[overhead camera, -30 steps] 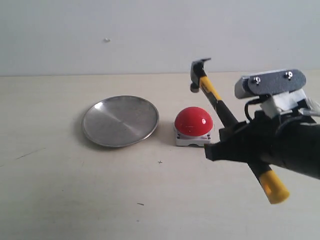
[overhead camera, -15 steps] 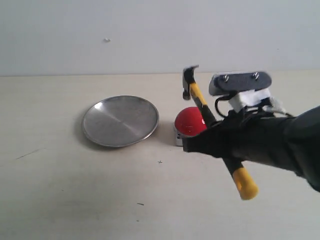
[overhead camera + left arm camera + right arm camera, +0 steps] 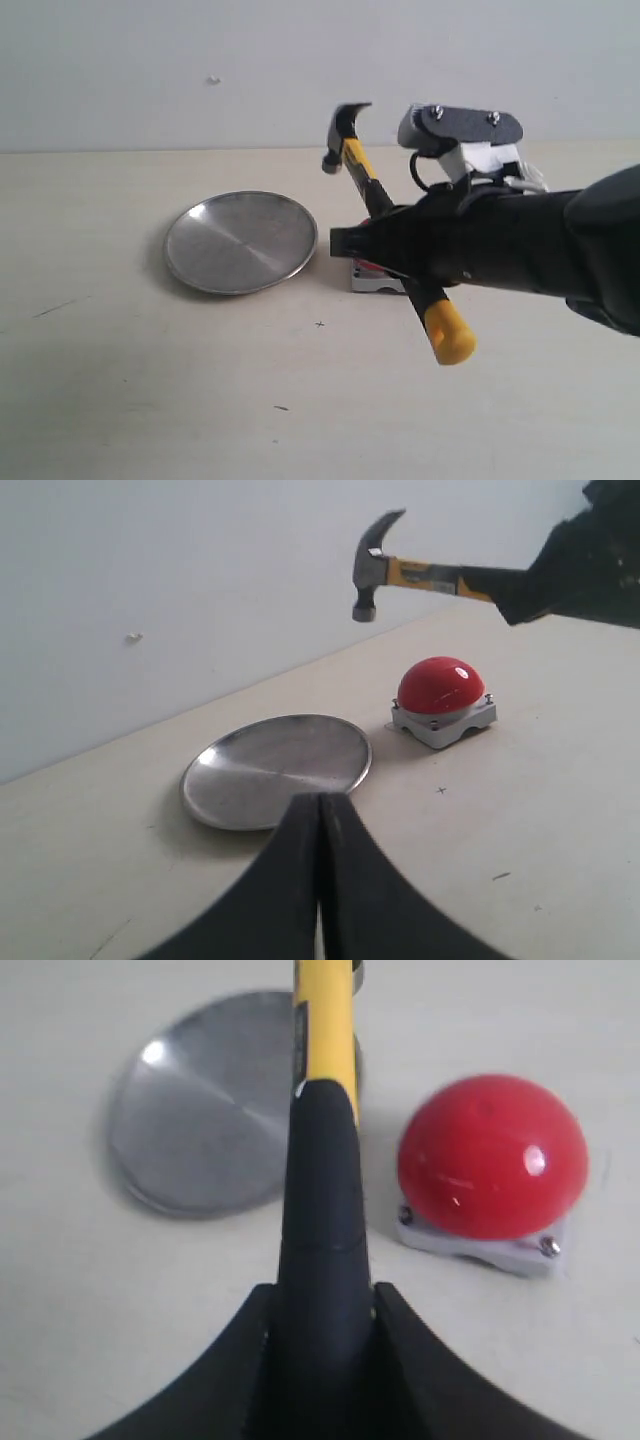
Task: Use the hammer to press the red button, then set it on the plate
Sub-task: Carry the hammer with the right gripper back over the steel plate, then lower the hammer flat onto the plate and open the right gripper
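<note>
My right gripper (image 3: 388,240) is shut on the black handle of the hammer (image 3: 362,172) and holds it in the air. The dark head (image 3: 343,127) points up and away, and the yellow end (image 3: 449,336) hangs toward the camera. In the right wrist view the handle (image 3: 321,1160) runs between the fingers, with the red button (image 3: 490,1155) beside it and the plate (image 3: 195,1130) on its other side. From the exterior view my arm hides most of the red dome; only slivers of it and its grey base (image 3: 374,283) show. The plate (image 3: 240,240) lies empty, left of the button. My left gripper (image 3: 320,802) is shut on nothing, high over the table near the plate (image 3: 275,770).
A pale tabletop (image 3: 150,380) carries the plate and the button, with a plain light wall behind. My right arm's black sleeve (image 3: 540,250) fills the right middle of the exterior view. The left wrist view shows the hammer head (image 3: 371,568) up above the button (image 3: 442,685).
My right arm has swung left with the hammer, from right of the button to over it. It now covers most of the red dome. The hammer head has moved left toward the plate.
</note>
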You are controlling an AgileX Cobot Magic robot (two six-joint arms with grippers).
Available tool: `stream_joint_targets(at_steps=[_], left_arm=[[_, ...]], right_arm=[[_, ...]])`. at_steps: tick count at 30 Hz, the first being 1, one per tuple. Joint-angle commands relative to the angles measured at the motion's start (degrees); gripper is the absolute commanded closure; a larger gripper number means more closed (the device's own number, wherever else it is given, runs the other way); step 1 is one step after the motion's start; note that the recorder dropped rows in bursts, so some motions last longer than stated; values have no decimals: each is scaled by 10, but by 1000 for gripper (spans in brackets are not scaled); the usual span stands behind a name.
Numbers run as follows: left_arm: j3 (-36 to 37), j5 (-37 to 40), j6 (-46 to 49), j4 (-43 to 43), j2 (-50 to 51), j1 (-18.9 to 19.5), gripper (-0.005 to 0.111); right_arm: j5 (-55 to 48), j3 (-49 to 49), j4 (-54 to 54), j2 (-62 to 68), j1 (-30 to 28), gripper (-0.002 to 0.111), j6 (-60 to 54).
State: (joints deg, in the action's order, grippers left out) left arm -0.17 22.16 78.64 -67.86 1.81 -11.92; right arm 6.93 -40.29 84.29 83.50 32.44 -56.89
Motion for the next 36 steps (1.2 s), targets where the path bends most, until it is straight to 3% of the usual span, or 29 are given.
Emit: stream_joint_targets(at_steps=[1, 9, 17, 22, 36], left_arm=[[2, 2, -3, 1, -4, 0, 107], [2, 2, -3, 1, -4, 0, 107], [2, 2, -3, 1, -4, 0, 107], [2, 2, -3, 1, -4, 0, 107], [2, 2, -3, 1, -4, 0, 107]], right_arm=[[-66, -45, -26, -27, -1, 108, 4], [-131, -131, 54, 22, -1, 108, 16], [-186, -261, 150, 170, -1, 108, 14], [-192, -331, 157, 262, -1, 108, -14], [-83, -426, 157, 380, -6, 108, 21]])
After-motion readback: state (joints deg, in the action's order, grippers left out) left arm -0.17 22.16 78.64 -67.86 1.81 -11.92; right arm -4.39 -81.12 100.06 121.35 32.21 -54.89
